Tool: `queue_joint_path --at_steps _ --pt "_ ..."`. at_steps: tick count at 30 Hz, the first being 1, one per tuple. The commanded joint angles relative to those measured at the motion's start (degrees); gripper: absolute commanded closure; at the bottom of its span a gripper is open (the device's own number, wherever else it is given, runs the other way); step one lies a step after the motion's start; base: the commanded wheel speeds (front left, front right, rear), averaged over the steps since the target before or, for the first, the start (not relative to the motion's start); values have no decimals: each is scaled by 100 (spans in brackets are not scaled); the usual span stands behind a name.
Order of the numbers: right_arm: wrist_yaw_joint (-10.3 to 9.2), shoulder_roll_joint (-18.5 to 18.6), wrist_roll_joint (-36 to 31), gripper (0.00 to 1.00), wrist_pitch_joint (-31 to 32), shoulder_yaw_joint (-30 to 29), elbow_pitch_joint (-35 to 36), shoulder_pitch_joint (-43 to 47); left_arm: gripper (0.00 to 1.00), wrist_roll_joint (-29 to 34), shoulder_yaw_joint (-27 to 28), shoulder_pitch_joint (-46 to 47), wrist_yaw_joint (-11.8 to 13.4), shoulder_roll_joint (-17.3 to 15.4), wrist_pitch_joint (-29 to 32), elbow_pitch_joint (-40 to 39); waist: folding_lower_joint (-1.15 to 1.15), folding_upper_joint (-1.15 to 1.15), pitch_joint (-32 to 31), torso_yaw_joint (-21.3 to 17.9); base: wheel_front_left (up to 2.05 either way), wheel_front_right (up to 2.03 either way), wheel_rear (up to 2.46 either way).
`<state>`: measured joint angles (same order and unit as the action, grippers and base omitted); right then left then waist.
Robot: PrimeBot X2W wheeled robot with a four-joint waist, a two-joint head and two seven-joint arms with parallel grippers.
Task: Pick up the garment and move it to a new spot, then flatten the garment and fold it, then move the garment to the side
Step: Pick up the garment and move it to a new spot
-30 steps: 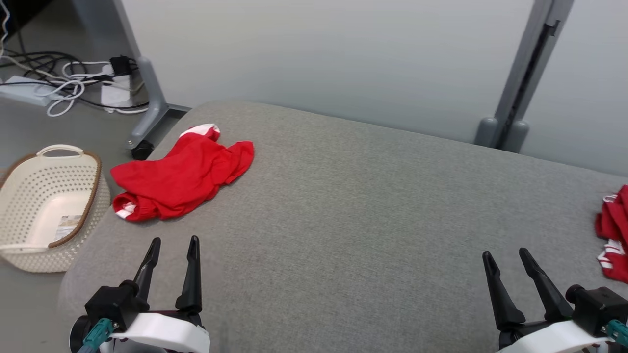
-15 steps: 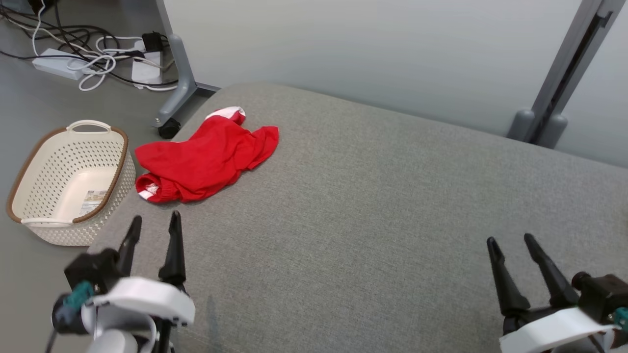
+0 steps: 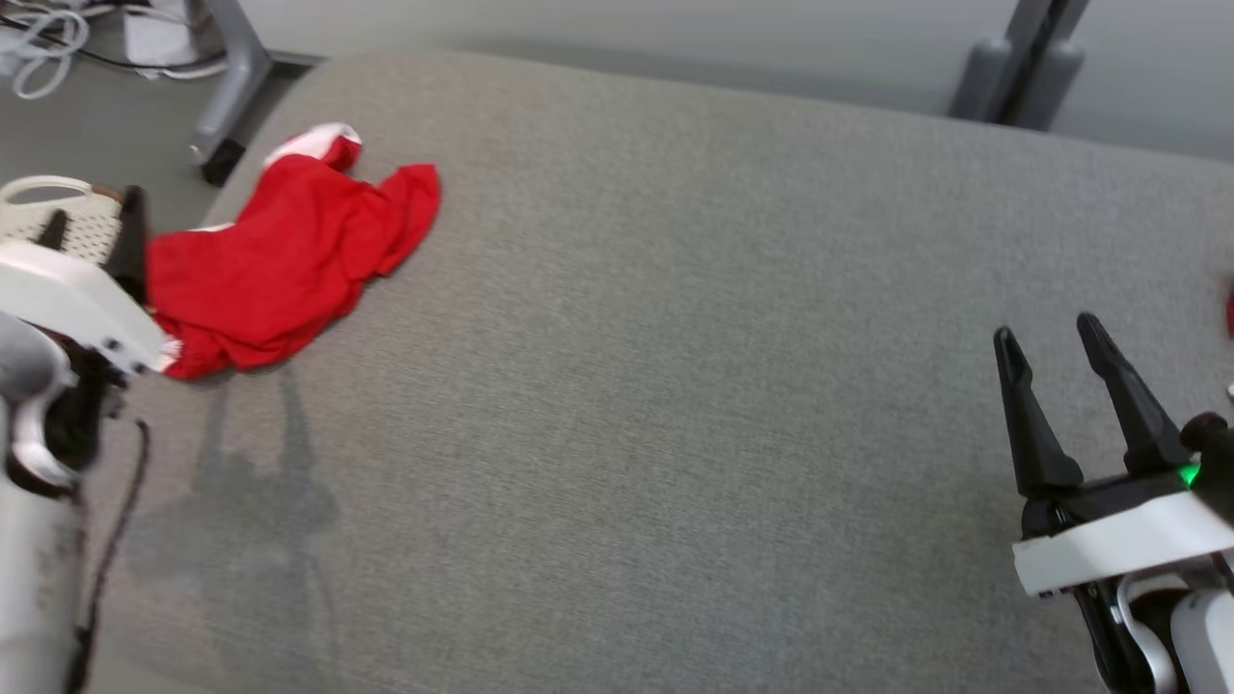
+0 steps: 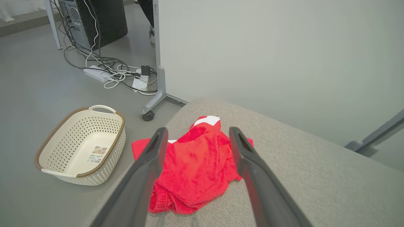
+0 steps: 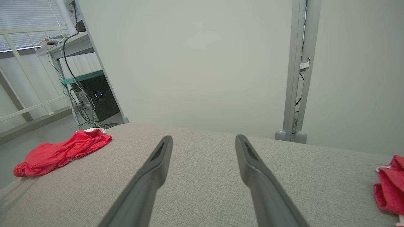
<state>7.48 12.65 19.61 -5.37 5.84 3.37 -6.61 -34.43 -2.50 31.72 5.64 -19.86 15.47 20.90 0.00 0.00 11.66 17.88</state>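
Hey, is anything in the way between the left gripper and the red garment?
Nothing visible. The open left gripper looks straight at the red garment, crumpled at a corner of the grey cushion; the basket sits off on the floor.

The right gripper point(image 5: 203, 138) holds its jaws wide apart and empty over the grey fabric tabletop point(image 5: 202, 195). A crumpled red garment point(image 5: 60, 153) lies near the tabletop's far left edge. A second red cloth point(image 5: 389, 189) lies at the right edge, well apart.

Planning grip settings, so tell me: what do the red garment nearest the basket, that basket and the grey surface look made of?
Red garment: soft matte cloth, rumpled. Basket: cream perforated plastic, probably, brown rim. Grey surface: matte woven upholstery, seemingly padded.
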Motion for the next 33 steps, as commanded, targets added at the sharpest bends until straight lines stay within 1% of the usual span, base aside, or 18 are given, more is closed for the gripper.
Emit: queue_joint_path --at_steps 1,6,8,11,13,19,20,23,25,27,32,33 --pt "4 10 -4 0 9 -6 82 -150 0 -103 79 317 -89 -131 137 271 0 0 522 -447 0 0 0" --pt "4 19 -39 0 37 47 196 -502 0 -339 266 1045 -276 -464 375 1358 0 0 1064 -849 0 0 0" --pt "4 28 -69 0 32 67 248 -627 0 -375 299 1304 -361 -540 402 1810 0 0 1257 -994 0 0 0" --pt "4 6 -70 0 4 72 270 -749 0 -341 208 1562 -472 -605 494 2475 0 0 1480 -1166 0 0 0" --pt "4 -10 -66 0 -16 105 281 -833 0 -299 166 1701 -506 -672 484 2871 0 0 1595 -1261 0 0 0" --pt "4 -34 -83 0 -80 160 227 -958 0 -230 -18 1824 -677 -617 550 3886 0 0 1729 -1420 0 0 0" --pt "4 -34 -83 0 -80 160 227 -958 0 -230 -18 1824 -677 -617 550 3886 0 0 1729 -1420 0 0 0" --pt "4 -39 -90 0 -105 151 202 -962 0 -201 -170 1736 -837 -513 747 4296 0 0 1723 -1441 0 0 0" --pt "4 -34 -94 0 -109 130 191 -954 0 -187 -224 1744 -926 -486 776 4452 0 0 1704 -1431 0 0 0" --pt "4 -42 -107 0 -127 118 160 -924 100 -163 -241 1807 -987 -509 579 4502 0 0 1656 -1411 0 0 0" --pt "4 -84 -91 0 -201 183 39 -885 100 -97 -339 1938 -1129 -617 166 4519 0 0 1391 -1395 0 0 0" --pt "4 -104 -58 0 -237 205 -35 -844 100 9 -454 1971 -1180 -694 -60 4438 0 0 1206 -1420 0 0 0"
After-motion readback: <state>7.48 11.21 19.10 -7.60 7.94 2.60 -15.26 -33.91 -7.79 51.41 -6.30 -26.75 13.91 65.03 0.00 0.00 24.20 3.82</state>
